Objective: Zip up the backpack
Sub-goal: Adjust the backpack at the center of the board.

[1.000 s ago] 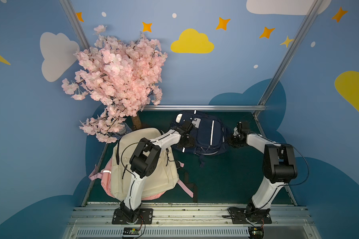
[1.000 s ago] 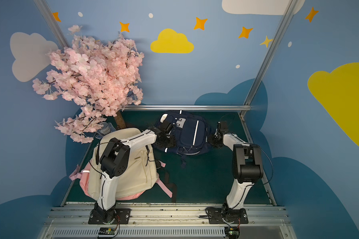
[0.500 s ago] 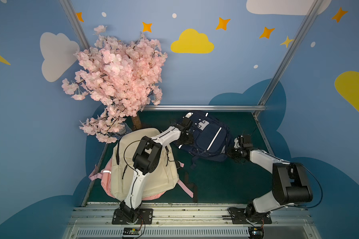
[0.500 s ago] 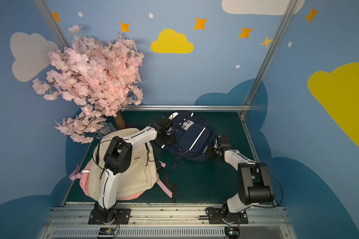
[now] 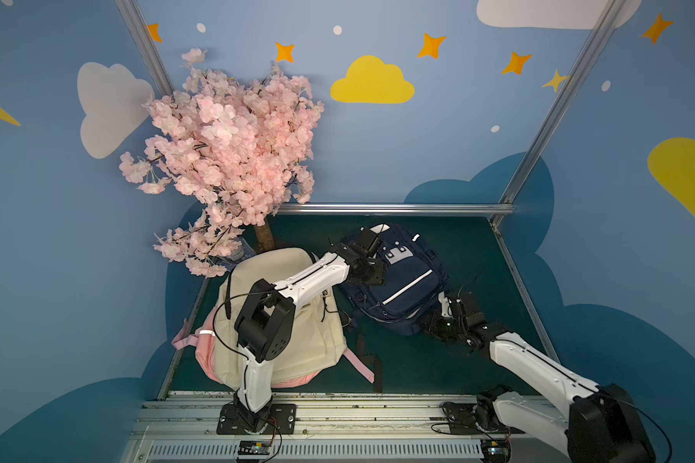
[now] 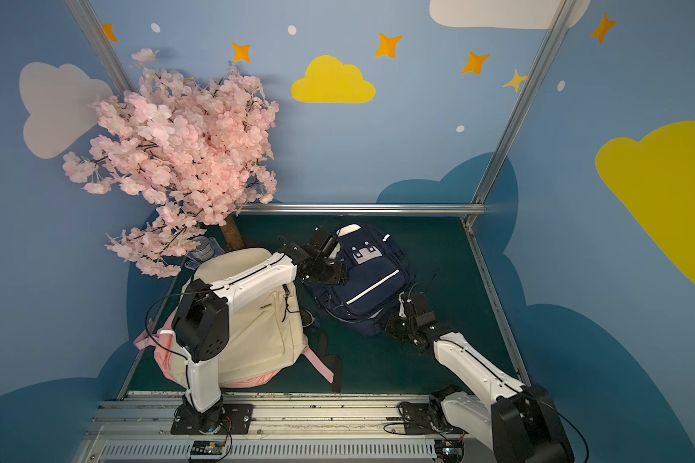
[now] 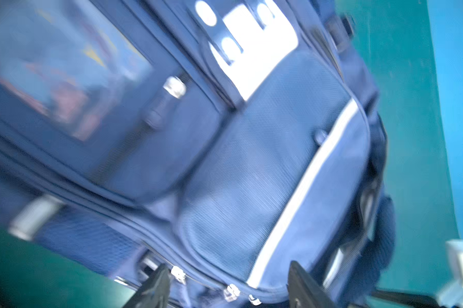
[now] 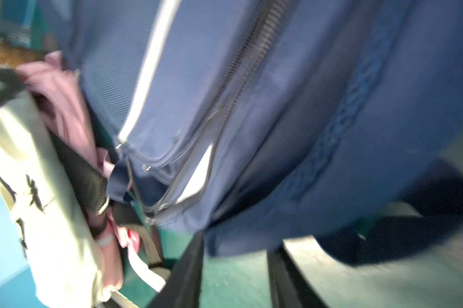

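Navy backpack (image 5: 402, 280) lies flat on green bench (image 5: 478, 256), front panel up, bottom end toward the back rail, tilted so its top corner points at the right arm. Progress, judged: not done. The right wrist view shows a zip gaping (image 8: 198, 173) near the top end w/ something white showing inside. Teeth further along look closed, but it's too blurry to be sure. Zip pulls (image 7: 231, 292) sit bunched at the top edge, so prob. one has to be run down that side to finish. Left gripper (image 7: 227, 266) is above the bag's left side, jaws wide apart w/ the edge and pulls between them; can't tell if it presses on anything. Right gripper (image 8: 237, 242) is at a top corner, jaws apart, nothing held, bag corner just beyond the tips. Around: cream backpack (image 5: 298, 328) w/ pink back lies just beside, under the left arm, and its straps (image 8: 86, 176) sit close to the open zip end, a poss. snag. Blossom tree (image 5: 233, 148) and water bottle (image 6: 203, 248) stand at the back corner, clear of the work.
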